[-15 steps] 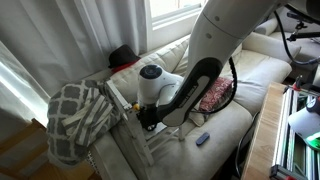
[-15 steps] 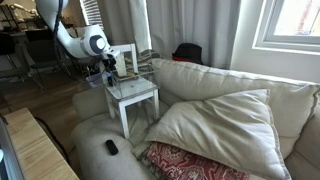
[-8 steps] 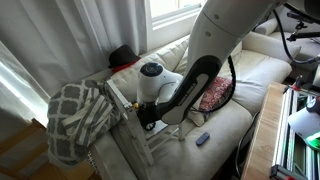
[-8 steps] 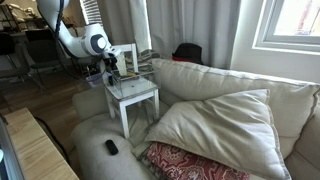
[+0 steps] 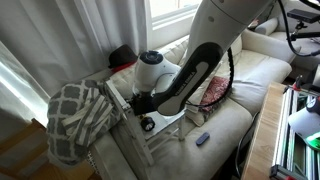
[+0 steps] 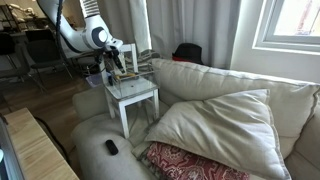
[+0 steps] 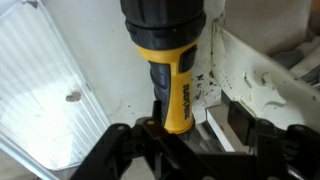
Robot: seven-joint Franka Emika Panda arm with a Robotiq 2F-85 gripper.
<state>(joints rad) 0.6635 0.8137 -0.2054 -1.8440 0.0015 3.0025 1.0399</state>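
Observation:
A yellow and black flashlight (image 7: 168, 70) lies on the small white chair (image 7: 60, 90), its black head away from the wrist and its tail between the jaws. In the wrist view my gripper (image 7: 195, 140) stands open around the tail. The right finger pad (image 7: 242, 128) is clearly apart from the flashlight; the left one is right beside its yellow tail. In an exterior view the gripper (image 5: 140, 104) hangs just above the flashlight (image 5: 148, 123), which rests on the white chair (image 5: 172, 118) on the couch. The gripper (image 6: 112, 68) hovers over the chair (image 6: 135, 95).
A grey and white patterned blanket (image 5: 75, 120) hangs beside the chair. A small dark remote (image 5: 202, 139) (image 6: 111, 147) lies on the couch seat. A red patterned pillow (image 5: 215, 95) (image 6: 185, 160) and a large cream cushion (image 6: 220, 125) sit further along. Curtains stand behind.
The arm has lifted a little from the chair and the jaws have widened. The flashlight stays lying on the white chair below them.

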